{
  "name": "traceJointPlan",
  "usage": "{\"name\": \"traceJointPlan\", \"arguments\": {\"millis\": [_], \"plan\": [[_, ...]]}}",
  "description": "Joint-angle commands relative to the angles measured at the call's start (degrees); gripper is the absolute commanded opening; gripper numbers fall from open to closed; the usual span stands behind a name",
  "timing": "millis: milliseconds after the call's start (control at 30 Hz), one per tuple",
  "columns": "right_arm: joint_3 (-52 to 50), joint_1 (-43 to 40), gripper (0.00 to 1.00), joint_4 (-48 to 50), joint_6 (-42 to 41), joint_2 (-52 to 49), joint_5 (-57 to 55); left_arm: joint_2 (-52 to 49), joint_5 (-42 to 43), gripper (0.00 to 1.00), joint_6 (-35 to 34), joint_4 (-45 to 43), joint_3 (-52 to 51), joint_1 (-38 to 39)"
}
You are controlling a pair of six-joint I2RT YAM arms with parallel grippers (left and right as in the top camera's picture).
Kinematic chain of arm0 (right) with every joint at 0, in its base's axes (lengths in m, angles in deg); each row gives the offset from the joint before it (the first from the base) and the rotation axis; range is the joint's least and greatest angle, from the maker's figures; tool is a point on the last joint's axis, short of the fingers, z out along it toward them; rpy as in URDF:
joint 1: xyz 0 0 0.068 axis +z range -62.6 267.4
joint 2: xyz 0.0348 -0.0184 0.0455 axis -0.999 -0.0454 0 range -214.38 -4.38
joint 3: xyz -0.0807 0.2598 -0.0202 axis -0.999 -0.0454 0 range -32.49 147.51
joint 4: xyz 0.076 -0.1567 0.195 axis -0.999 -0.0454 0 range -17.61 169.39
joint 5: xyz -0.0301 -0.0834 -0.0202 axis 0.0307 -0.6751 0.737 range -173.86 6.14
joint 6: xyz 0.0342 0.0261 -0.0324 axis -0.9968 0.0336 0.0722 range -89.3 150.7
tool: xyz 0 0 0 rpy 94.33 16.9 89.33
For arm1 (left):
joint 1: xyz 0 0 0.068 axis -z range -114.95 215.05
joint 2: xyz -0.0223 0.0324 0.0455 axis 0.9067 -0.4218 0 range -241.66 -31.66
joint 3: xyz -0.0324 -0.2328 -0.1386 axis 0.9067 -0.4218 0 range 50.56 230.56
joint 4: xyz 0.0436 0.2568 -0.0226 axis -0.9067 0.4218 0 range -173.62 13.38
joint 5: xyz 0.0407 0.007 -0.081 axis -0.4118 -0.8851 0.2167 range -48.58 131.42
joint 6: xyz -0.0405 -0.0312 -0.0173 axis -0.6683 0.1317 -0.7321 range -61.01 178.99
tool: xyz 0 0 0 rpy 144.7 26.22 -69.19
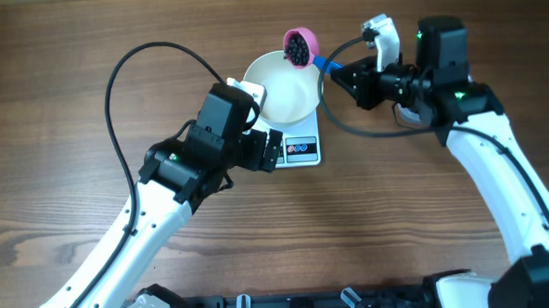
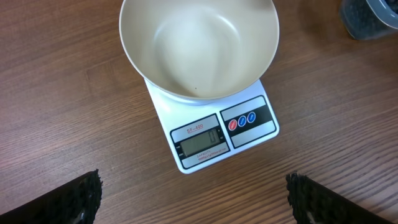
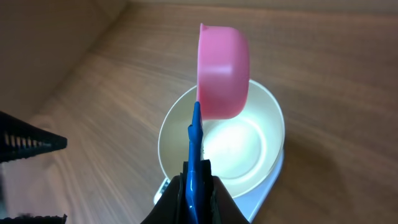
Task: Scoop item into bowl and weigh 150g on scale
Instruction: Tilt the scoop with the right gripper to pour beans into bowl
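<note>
**Inspector:** Overhead?
**Assistant:** Right gripper (image 1: 341, 75) clamped on the pink scoop (image 1: 298, 46)'s blue handle (image 1: 324, 63). Black pellets (image 1: 297, 48) fill the scoop, just past its tips. Left gripper (image 1: 262, 127) spread wide, empty, beside the scale (image 1: 302, 150).
**Inspector:** Left wrist?
**Assistant:** Bowl (image 2: 199, 50) empty, on the scale directly ahead. Tub (image 2: 367, 15), dark contents, ahead-right.
**Inspector:** Right wrist?
**Assistant:** The scoop's underside blocks part of the bowl beyond.

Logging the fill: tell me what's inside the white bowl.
The bowl shows a bare white inside. The pellets sit in the pink scoop at its far rim. Overhead, the left arm hides part of its left edge.
</note>
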Motion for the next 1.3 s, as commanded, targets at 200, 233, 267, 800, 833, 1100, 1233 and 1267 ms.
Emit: {"name": "traceJointPlan", "arguments": {"millis": [200, 233, 267, 800, 833, 1100, 1233, 1267], "plan": [[-0.02, 6.19, 0.04, -3.34, 11.06, 1.25, -15.06, -0.44, 0.48, 1.00, 0.87, -0.13, 0.81, -0.09], [-0.02, 6.54, 0.04, -3.30, 10.99, 1.25, -16.63, -0.44, 0.48, 1.00, 0.87, -0.13, 0.81, -0.09], [-0.02, 6.78, 0.04, -3.13, 10.99, 1.25, -17.25, -0.42, 0.48, 1.00, 0.87, -0.13, 0.81, -0.11], [-0.04, 6.91, 0.04, -2.34, 29.20, 1.25, -17.33, -0.44, 0.48, 1.00, 0.87, -0.13, 0.81, -0.11], [-0.04, 6.91, 0.04, -2.34, 29.24, 1.25, -17.35, -0.44, 0.48, 1.00, 0.87, -0.13, 0.81, -0.09], [-0.04, 7.56, 0.04, 0.11, 35.95, 1.27, -17.42, -0.44, 0.48, 1.00, 0.87, -0.13, 0.81, -0.11], [-0.04, 8.24, 0.04, 1.73, 37.07, 1.25, -17.62, -0.44, 0.48, 1.00, 0.87, -0.13, 0.81, -0.09], [-0.04, 8.24, 0.04, 1.73, 37.09, 1.25, -17.62, -0.44, 0.48, 1.00, 0.87, -0.13, 0.81, -0.09]]}}
